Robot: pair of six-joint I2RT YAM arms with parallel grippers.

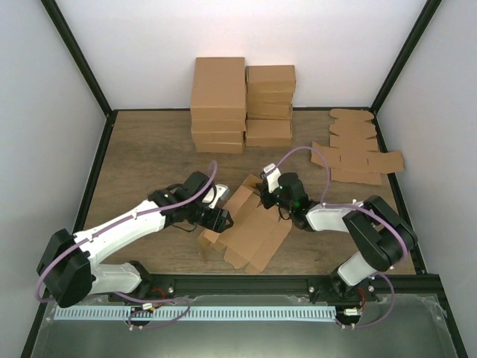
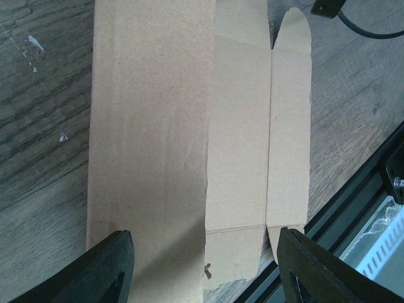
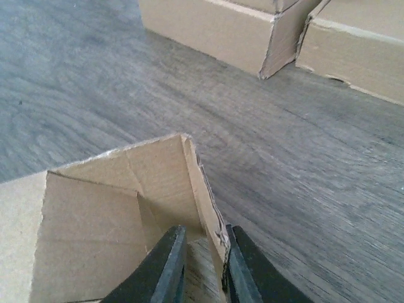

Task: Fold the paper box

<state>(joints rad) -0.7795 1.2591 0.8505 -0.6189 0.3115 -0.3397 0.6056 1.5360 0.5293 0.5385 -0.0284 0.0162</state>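
Partly folded paper box [image 1: 253, 231], brown, corner seemingly raised

Top external looks down from above the near edge over the whole table [image 1: 149, 149]. Left wrist faces steeply down, close on the paper box [image 2: 151, 145]; right wrist skims low across it toward the far cartons [image 3: 214, 25].

- My work surface is a table [image 1: 149, 149] with a grey-brown wood-grain top.
- Plain white walls [image 1: 223, 37] enclose it at the left, back and right.
- Black frame posts [image 1: 78, 56] rise along the back corners.
- A black rail [image 1: 246, 283] borders my near edge.
- Lighting is even; shadows are soft.
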